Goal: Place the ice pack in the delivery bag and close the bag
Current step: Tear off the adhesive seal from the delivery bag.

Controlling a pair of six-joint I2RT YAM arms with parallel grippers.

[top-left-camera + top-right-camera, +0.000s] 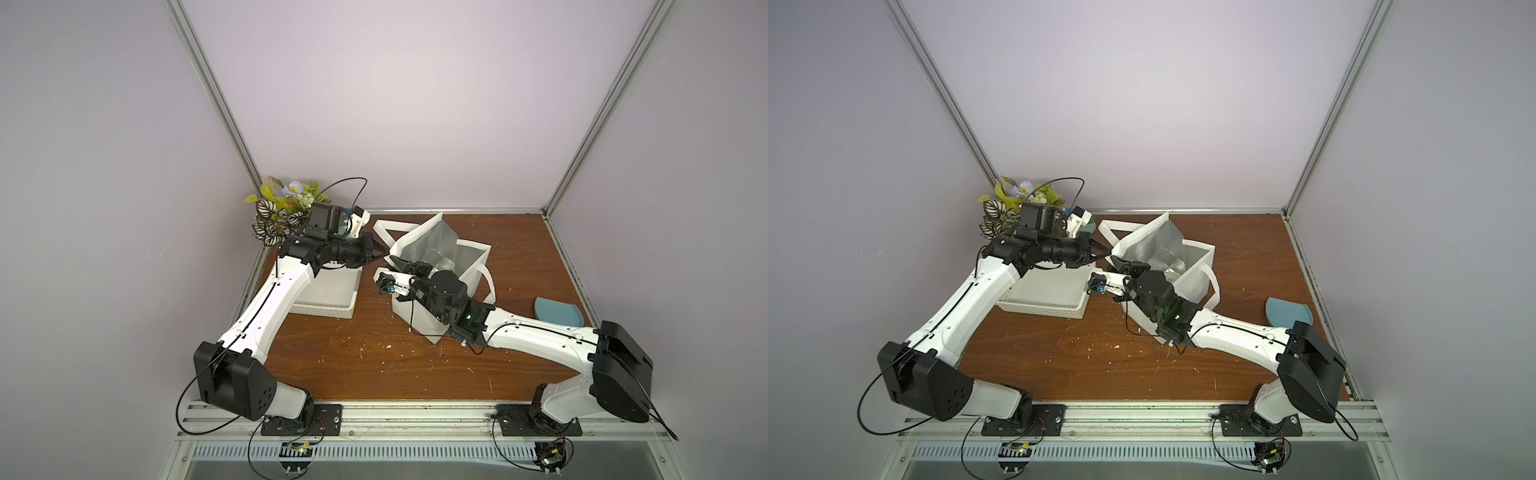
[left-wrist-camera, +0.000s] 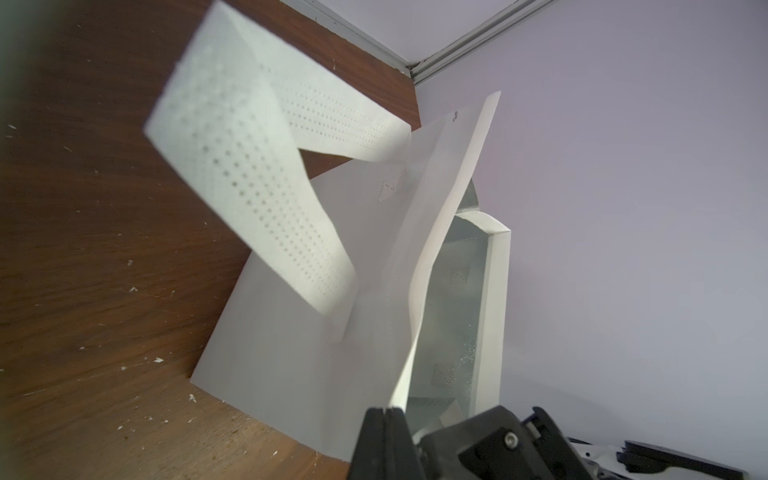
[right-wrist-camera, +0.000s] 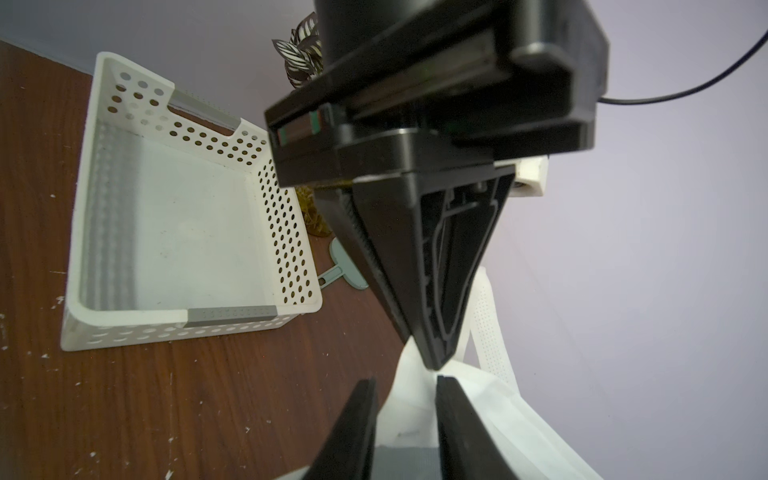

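Note:
The delivery bag [image 1: 469, 266] [image 1: 1192, 278] stands open mid-table, its silver lining showing in both top views. My left gripper [image 1: 384, 250] [image 2: 386, 411] is shut on the thin upper edge of the bag's white side panel [image 2: 419, 324], holding it up. My right gripper [image 1: 397, 262] [image 3: 405, 386] hovers at the bag's near-left corner. Its jaws are parted, with white fabric and grey lining [image 3: 415, 415] visible in the gap but not pinched. The ice pack is out of view in every frame.
A white perforated basket [image 1: 328, 307] [image 3: 124, 332], empty, sits left of the bag under my left arm. A fake plant [image 1: 278, 212] fills the back-left corner. A blue dish [image 1: 557, 318] lies at the right edge. One bag handle [image 2: 249, 166] loops out toward the back.

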